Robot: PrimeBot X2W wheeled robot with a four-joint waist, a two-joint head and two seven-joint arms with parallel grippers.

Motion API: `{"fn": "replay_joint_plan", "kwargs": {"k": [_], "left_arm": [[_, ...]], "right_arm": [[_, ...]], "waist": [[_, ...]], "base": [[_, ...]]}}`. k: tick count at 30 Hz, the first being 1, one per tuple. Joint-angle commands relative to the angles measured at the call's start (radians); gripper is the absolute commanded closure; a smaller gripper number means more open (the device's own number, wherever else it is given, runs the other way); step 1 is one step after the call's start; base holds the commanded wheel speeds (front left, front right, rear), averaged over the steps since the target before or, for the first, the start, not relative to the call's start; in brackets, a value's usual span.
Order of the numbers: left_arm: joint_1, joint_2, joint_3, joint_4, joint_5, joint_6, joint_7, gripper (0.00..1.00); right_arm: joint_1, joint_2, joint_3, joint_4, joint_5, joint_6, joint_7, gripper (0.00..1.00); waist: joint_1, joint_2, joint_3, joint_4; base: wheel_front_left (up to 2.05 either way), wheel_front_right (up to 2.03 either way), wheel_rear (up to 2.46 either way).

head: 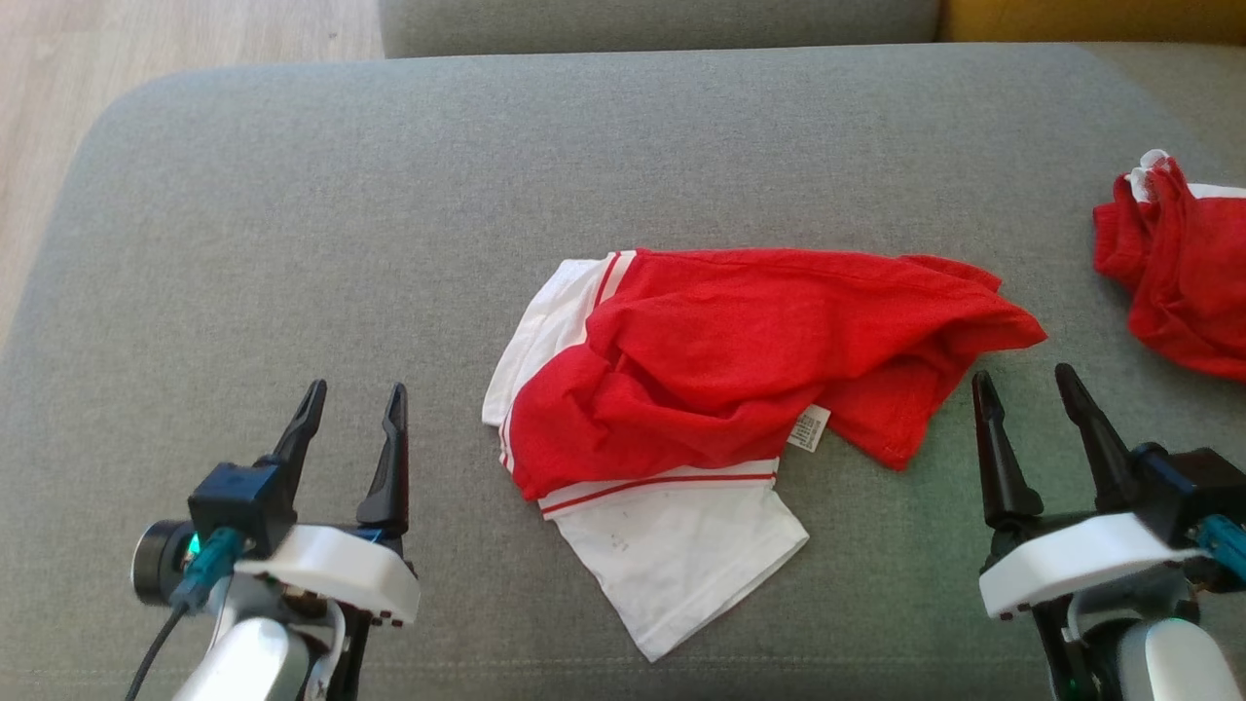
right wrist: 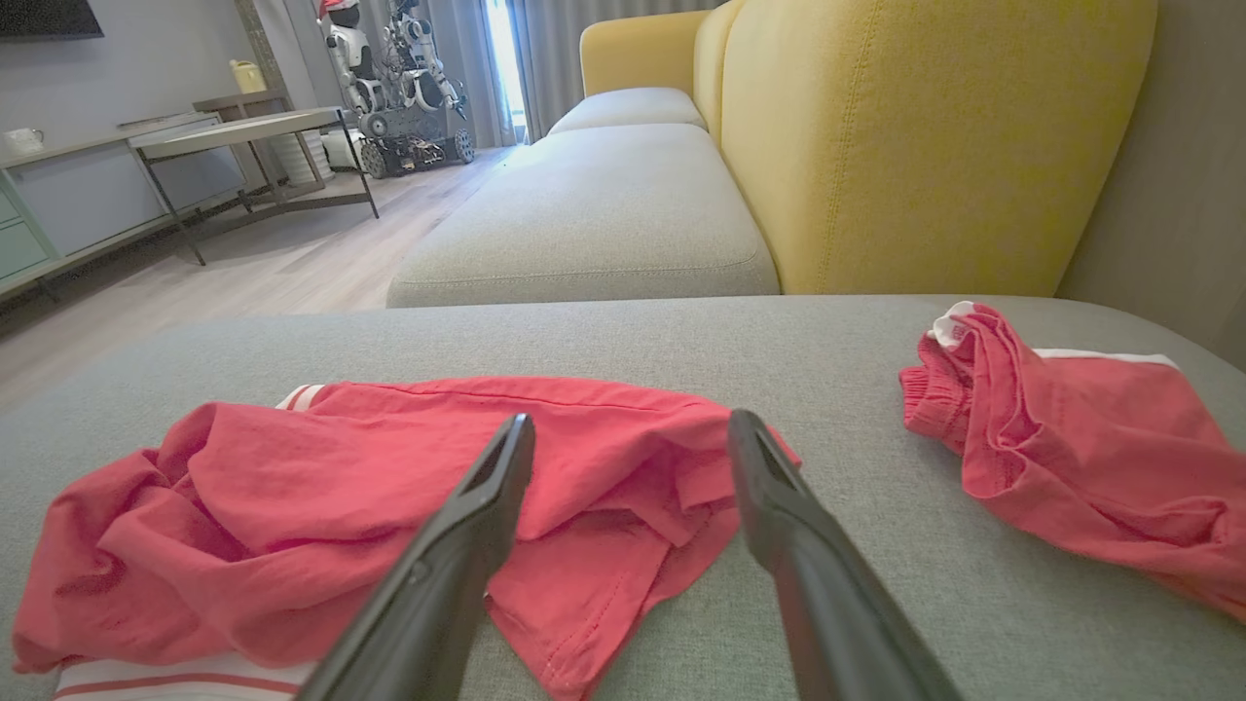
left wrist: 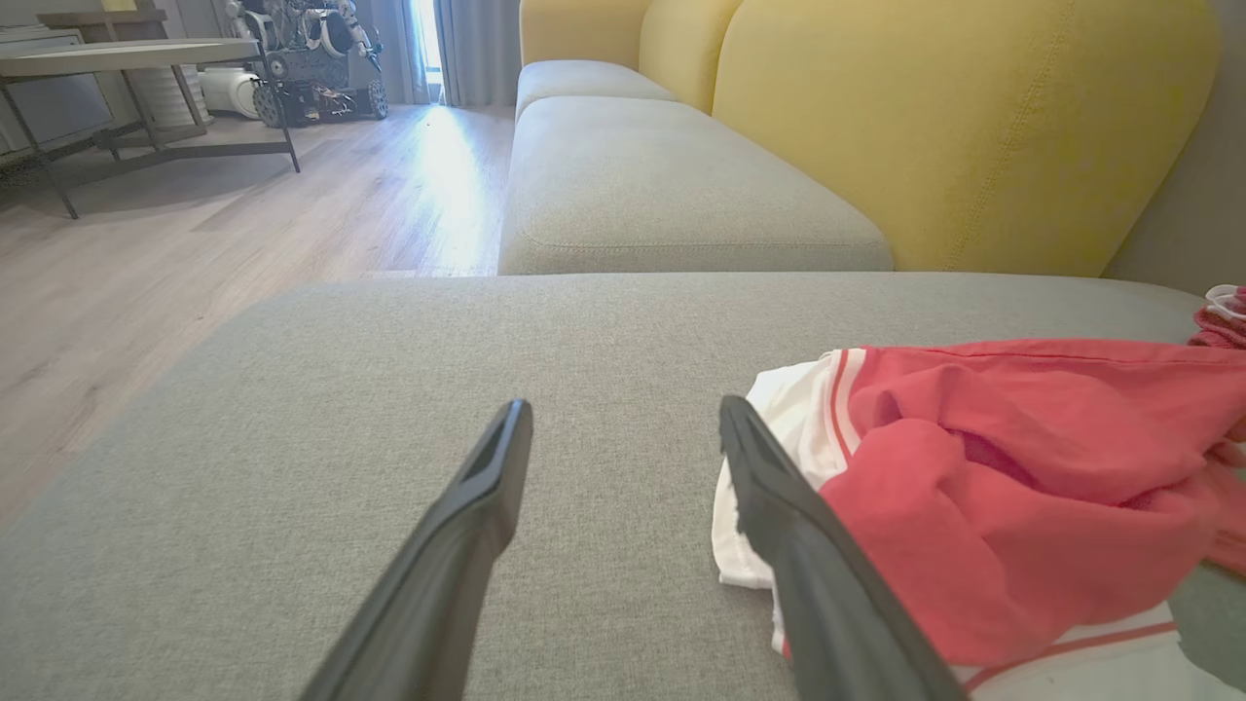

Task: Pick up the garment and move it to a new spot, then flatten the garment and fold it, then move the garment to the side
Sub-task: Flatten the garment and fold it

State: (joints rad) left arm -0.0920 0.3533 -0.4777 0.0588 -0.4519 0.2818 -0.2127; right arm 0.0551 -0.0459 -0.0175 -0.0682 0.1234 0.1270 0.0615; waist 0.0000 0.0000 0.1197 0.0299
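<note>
**Open grippers flank a crumpled shirt, nothing lifted yet**

Nearest the robot, at 8 o'clock in the head view, the left gripper (head: 356, 389) hovers over bare cushion. Its two long dark fingers are spread wide and hold nothing, and it sits well apart from the cloth. At 4 o'clock the right gripper (head: 1022, 375) is just as wide and just as empty, its tips just beside the red hem. Set on either side like this, they look ready to take the cloth at two ends, so it would hang spread rather than bunched.

Between them, at the middle of the broad grey woven sofa cushion (head: 292, 243), lies the crumpled red-and-white knit T-shirt (head: 740, 350). Its red body is folded over itself. One white striped panel pokes out toward 6 o'clock and another toward 10 o'clock. A small white care label (head: 810, 428) shows at the lower edge, so part of the shirt is probably turned inside out. By my reading, the pick-up has not begun.

Farther off, at 2 o'clock, a second rumpled red garment (head: 1183, 282) sits at the cushion's right edge, well apart from the shirt. Beyond that are the mustard-yellow padded backrest (left wrist: 954, 127) and, at 11 o'clock, pale wooden floor (head: 58, 117).
</note>
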Motion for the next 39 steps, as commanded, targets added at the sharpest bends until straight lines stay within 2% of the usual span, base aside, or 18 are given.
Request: {"fn": "replay_joint_plan", "kwargs": {"k": [1,18,24,29,39], "left_arm": [[-0.04,0.028,0.034,-0.035,-0.01,0.006,0.0,0.0],[-0.066,0.026,0.017,-0.031,-0.02,-0.008,0.007,0.0],[-0.2,0.006,0.008,-0.011,-0.032,-0.063,0.023,0.0],[-0.363,-0.031,-0.029,0.065,-0.032,-0.131,0.063,0.0],[-0.601,-0.116,-0.082,0.457,-0.084,-0.269,0.166,0.0]], "right_arm": [[-0.026,-0.004,0.022,-0.038,0.004,0.004,-0.004,0.0],[-0.031,-0.004,0.017,-0.046,0.003,0.004,-0.004,0.0],[-0.058,-0.004,0.028,-0.054,0.003,0.004,-0.007,0.0],[-0.087,-0.004,0.04,-0.056,0.0,0.004,-0.013,0.0],[-0.162,-0.004,0.075,-0.033,0.002,0.004,-0.04,0.0]], "waist": [[0.0,0.0,0.0,0.0],[0.0,0.0,0.013,0.013],[0.0,0.0,0.059,0.008],[0.0,0.0,0.114,-0.009],[0.0,0.0,0.219,-0.084]], "base": [[0.0,0.0,0.0],[0.0,0.0,0.0],[0.0,0.0,0.0],[0.0,0.0,0.0],[0.0,0.0,0.0]]}}
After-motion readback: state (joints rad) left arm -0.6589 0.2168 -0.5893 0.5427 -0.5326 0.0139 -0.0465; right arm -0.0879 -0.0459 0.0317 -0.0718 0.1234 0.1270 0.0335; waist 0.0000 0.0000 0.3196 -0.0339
